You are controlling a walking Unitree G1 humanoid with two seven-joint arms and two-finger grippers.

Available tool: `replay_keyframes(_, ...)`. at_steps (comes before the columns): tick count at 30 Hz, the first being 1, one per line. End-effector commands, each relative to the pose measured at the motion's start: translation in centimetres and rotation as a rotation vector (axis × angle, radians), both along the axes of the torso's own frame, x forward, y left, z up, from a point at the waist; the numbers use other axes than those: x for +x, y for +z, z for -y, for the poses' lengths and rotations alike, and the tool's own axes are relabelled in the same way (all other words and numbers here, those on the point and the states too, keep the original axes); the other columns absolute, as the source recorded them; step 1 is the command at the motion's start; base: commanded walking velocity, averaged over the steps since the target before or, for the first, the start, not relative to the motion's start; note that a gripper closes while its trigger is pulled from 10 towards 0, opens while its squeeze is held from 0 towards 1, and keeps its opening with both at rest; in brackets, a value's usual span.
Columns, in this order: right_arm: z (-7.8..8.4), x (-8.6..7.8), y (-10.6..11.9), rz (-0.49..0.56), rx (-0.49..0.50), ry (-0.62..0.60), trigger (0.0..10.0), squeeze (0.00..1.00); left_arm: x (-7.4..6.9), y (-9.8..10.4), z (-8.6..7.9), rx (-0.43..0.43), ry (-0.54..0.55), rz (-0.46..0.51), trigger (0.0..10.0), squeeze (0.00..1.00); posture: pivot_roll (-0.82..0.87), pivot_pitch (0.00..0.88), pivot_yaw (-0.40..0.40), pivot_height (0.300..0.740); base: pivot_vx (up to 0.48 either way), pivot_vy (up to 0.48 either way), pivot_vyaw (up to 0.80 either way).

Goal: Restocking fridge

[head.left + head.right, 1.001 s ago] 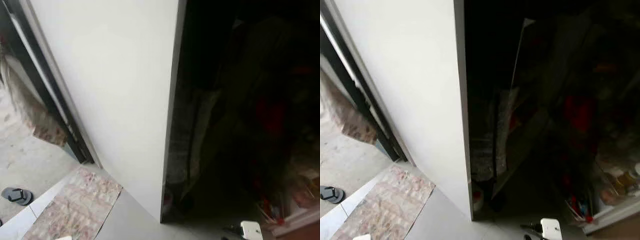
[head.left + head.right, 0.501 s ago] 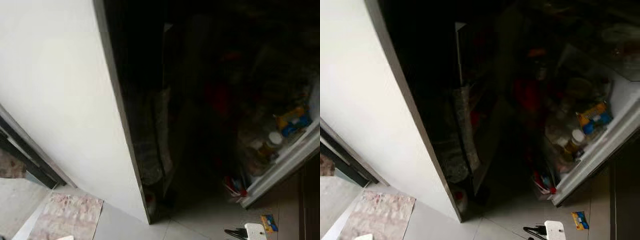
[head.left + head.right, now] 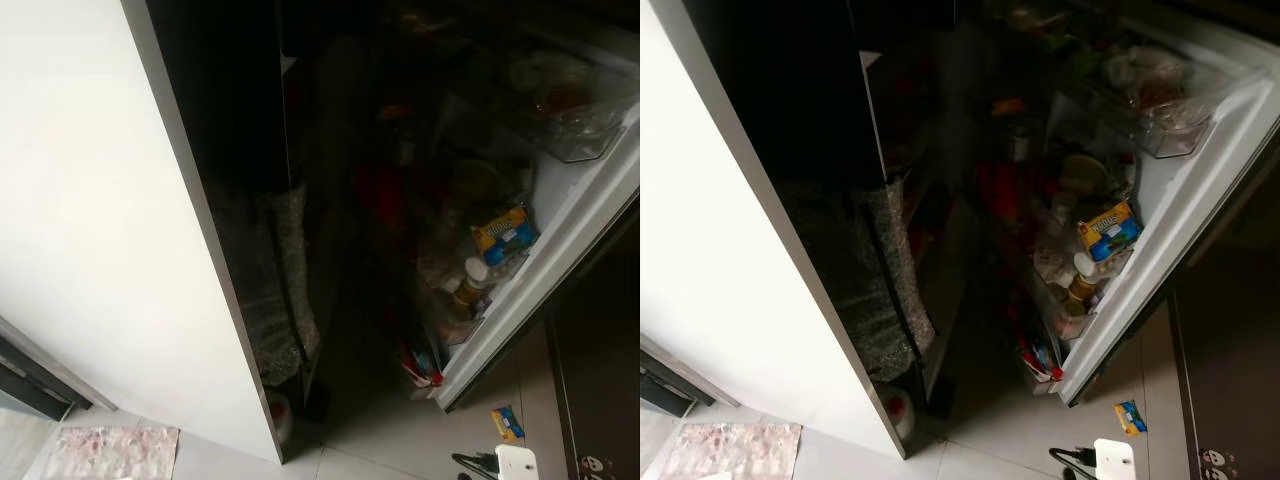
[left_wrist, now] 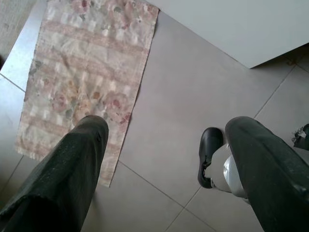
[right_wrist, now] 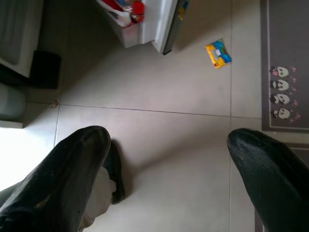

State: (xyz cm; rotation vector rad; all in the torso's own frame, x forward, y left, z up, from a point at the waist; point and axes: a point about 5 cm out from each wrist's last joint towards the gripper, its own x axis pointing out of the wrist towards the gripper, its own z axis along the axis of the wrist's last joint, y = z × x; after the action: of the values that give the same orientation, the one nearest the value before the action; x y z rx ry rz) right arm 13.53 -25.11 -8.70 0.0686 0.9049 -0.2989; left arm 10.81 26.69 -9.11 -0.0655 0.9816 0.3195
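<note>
My head pair looks steeply down into the open fridge (image 3: 940, 180) from close by, a white wall panel beside it filling the left of the frame and the stocked door (image 3: 1160, 200) swinging out at the upper right; the right eye sits a little further right, so both share the dark interior and the floor (image 3: 990, 440) at the bottom edge. My left wrist camera points straight down past its open fingers (image 4: 67, 174) at floor tiles and a rug (image 4: 87, 72). My right wrist camera likewise faces the floor between parted fingers (image 5: 67, 179), catching the door's foot and a packet (image 5: 218, 53) that the head views also show at lower right.
</note>
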Motion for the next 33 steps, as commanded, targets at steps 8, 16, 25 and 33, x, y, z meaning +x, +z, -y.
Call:
replay_keyframes(8, 0.4, 0.1, 0.4, 0.088, -0.040, -0.115, 10.0, 0.00, -0.4, 0.0, -0.5, -0.003, -0.005, -0.025, 10.0, 0.00, -0.05, 0.055, 0.062, 0.740, 0.000, 0.000, 0.00)
replay_keyframes(16, 1.1, -0.3, 0.9, 0.151, -0.160, -0.290, 10.0, 0.00, -0.1, -0.2, 0.4, -0.009, -0.010, -0.032, 10.0, 0.00, -0.05, 0.052, 0.061, 0.740, 0.000, 0.000, 0.00)
replay_keyframes(25, 5.0, 6.0, 7.1, 0.479, -0.441, -0.366, 10.0, 0.00, -0.1, -0.2, 0.1, -0.005, -0.008, -0.035, 10.0, 0.00, -0.06, 0.054, 0.067, 0.740, 0.000, 0.000, 0.00)
replay_keyframes(33, 7.0, 6.2, 9.8, 0.594, -0.564, -0.508, 10.0, 0.00, -0.6, 0.0, -0.6, -0.002, 0.001, -0.037, 10.0, 0.00, -0.06, 0.050, 0.064, 0.740, 0.000, 0.000, 0.00)
